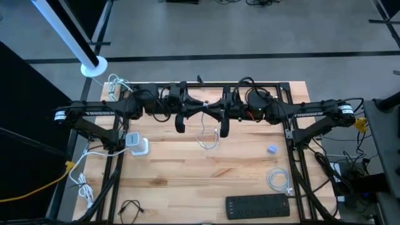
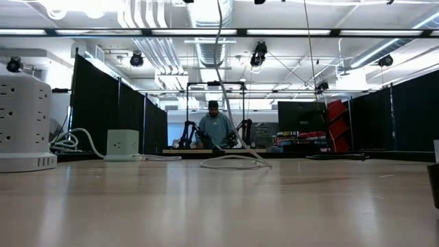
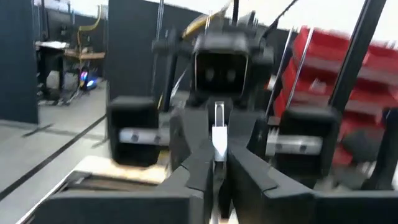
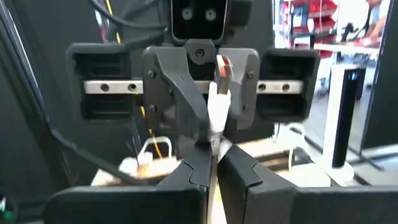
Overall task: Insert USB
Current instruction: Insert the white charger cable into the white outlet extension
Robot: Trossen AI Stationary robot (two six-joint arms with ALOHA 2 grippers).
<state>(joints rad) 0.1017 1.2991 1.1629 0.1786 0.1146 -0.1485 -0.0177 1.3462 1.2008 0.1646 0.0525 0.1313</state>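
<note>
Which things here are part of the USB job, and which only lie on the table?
In the job:
- white cable, held up between both grippers
- left gripper
- right gripper
- USB plug, seen in the right wrist view

Lying about:
- white power cube
- black power strip
- coiled white cable
- small blue thing

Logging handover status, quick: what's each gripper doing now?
Left gripper: shut on the white USB cable.
Right gripper: shut on the same cable.

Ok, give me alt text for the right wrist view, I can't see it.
The right gripper is shut on a white USB cable, whose plug end the facing left gripper also holds. Behind are black curtains and red shelving.
</note>
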